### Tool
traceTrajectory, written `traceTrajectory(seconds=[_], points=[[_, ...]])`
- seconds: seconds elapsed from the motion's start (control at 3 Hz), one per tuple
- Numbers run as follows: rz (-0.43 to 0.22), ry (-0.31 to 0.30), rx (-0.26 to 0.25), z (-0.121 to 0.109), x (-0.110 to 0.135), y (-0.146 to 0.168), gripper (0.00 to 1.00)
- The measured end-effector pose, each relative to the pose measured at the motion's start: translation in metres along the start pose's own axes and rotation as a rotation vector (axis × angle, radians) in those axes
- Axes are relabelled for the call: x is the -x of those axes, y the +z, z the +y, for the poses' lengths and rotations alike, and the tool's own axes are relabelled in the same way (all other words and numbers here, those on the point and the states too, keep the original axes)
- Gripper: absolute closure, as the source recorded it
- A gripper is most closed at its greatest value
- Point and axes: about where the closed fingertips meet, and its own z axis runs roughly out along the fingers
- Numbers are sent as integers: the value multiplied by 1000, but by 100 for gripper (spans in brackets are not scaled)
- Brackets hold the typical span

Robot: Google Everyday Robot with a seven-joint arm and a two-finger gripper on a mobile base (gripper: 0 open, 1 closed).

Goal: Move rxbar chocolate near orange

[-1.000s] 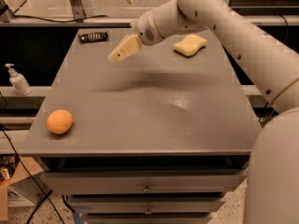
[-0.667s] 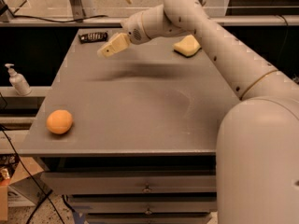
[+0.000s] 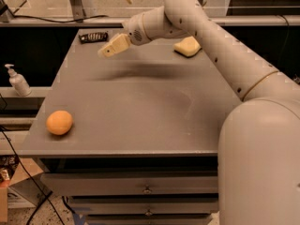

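1. Over the last second the claw has swung across the far end of the bench, away from the sponge and toward the bar.
2. It now hangs just right of the bar and slightly nearer the camera, above the surface and not touching the bar. I cannot tell whether the claw is open or closed.
3. The bar has not moved. It lies flat at the bench's far left edge.
4. The orange is also where it was, well apart from the bar, down toward the near left corner.
5. This looks like the approach to the pick, with nothing gripped yet, so the carry to the orange is all still to do.
6. Next, I judge, the claw must shift a little farther left and come down over the bar. The bar is thin and flat and sits close to the edge, so a poor descent could push it off.
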Motion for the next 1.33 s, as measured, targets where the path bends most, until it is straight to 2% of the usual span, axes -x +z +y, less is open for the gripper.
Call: traceTrajectory(seconds=[0.33,1.0,1.33], points=[[-32,9,-34,-3,-3,14,0],[-107,24,-169,-23,7,36,0],[-131,48,-197,-35,9,54,0]])
